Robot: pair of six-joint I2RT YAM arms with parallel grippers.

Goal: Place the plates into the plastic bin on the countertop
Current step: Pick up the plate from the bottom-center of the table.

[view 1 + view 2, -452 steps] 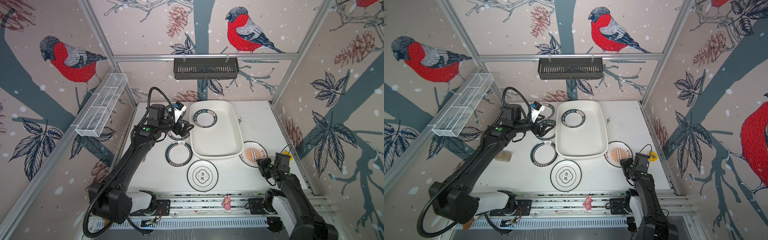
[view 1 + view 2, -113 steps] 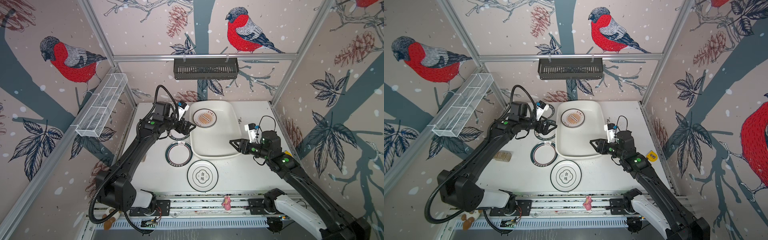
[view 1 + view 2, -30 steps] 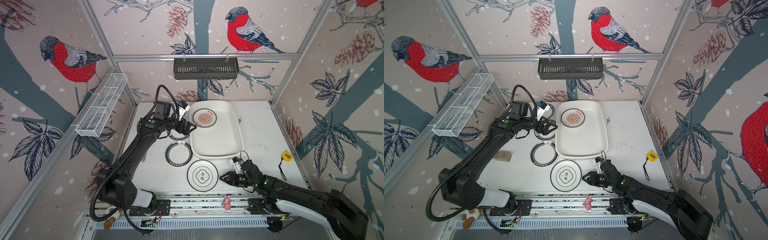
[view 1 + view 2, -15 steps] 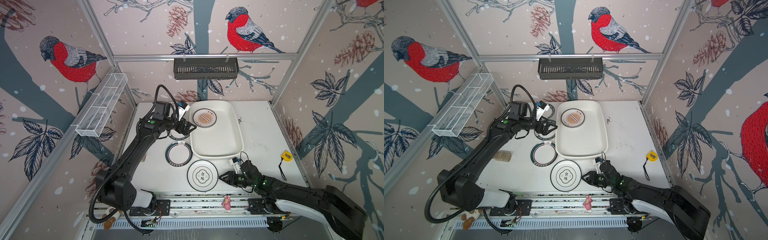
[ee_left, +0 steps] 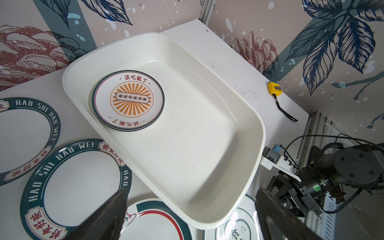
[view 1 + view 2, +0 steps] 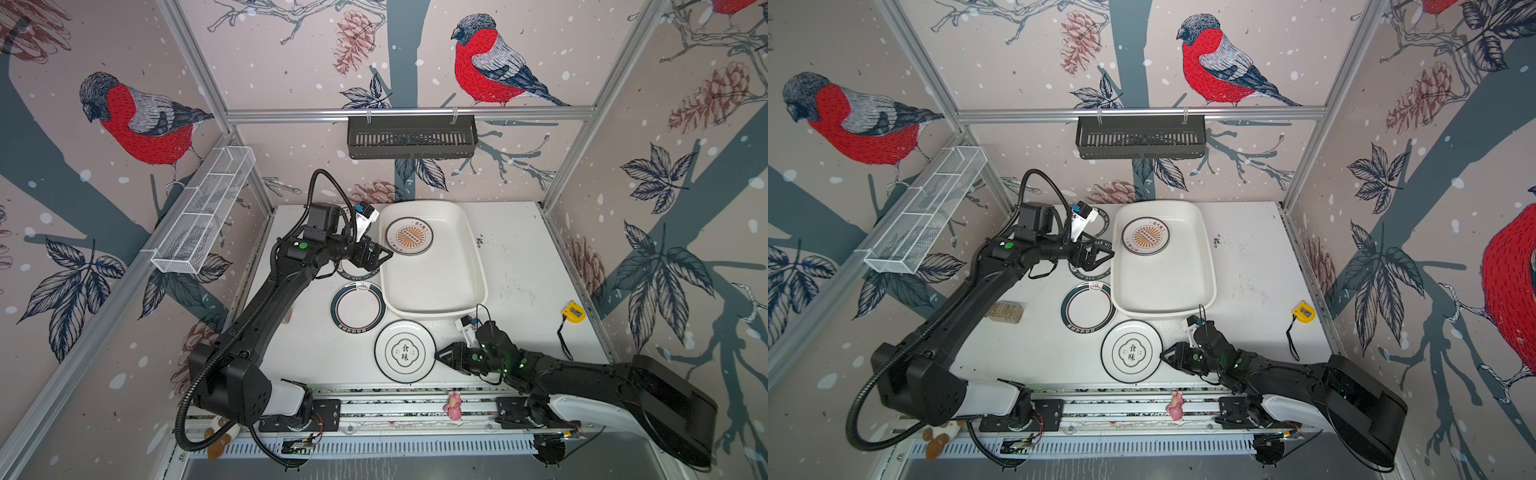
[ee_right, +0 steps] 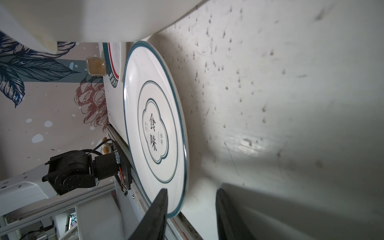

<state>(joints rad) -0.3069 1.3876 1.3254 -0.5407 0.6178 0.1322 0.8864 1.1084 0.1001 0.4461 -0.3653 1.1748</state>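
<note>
Right gripper (image 6: pixel 439 356) part-open, fingers astride the rim of 1 white plate (image 6: pixel 405 351) just off the plastic bin (image 6: pixel 436 286), not clamped. Left gripper (image 6: pixel 384 257) wide, empty, at bin's left rim. 3 green-rimmed plates (image 6: pixel 358 307) left of bin on countertop (image 6: pixel 519 266); 1 sunburst plate (image 6: pixel 409 236) tops a stack inside bin

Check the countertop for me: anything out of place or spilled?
A yellow tape measure, a stray tool, lies near the right edge of the countertop with its strap trailing. Small dark specks are scattered beside the plastic bin. Nothing looks broken.
</note>
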